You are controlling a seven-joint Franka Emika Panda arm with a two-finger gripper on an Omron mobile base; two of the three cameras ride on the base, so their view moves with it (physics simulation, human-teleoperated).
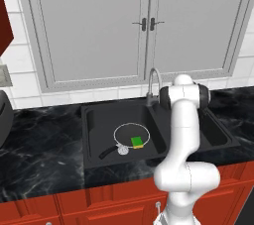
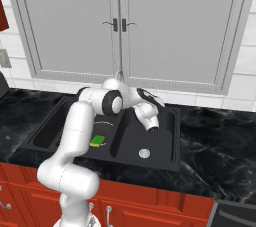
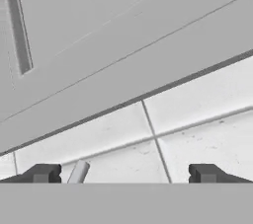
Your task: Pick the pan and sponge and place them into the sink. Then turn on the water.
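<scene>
A black marbled surface (image 1: 44, 154) runs along the wall, carried on red cabinet fronts (image 1: 99, 209) with small silver handles, and the black double-basin sink (image 1: 92, 140) is set into it. Behind it the wall is white tile (image 1: 20, 65), and above the tile hang two pale grey cupboard doors (image 1: 94, 26) with dark handles where they meet in the middle. At the far left of the left base view a dark red cabinet corner (image 1: 4, 23) and a rounded dark appliance (image 1: 4, 117) sit at the edge of the frame. The pan (image 1: 125, 131) lies in the left basin, its short black handle pointing toward the near left, and the sponge (image 1: 137, 142) rests green side up inside the pan, toward its near right; a round silver drain (image 2: 144, 153) shows in the right basin. The curved grey faucet (image 1: 153, 81) rises at the far edge of the sink between the two basins. The white arm reaches over the right basin, with the tool (image 3: 126, 173) pointed at the tiled wall and the lower frame of the cupboard; its two dark tips stand spread wide apart with nothing between them, and a short piece of grey metal (image 3: 78, 172) shows just beside the left tip
</scene>
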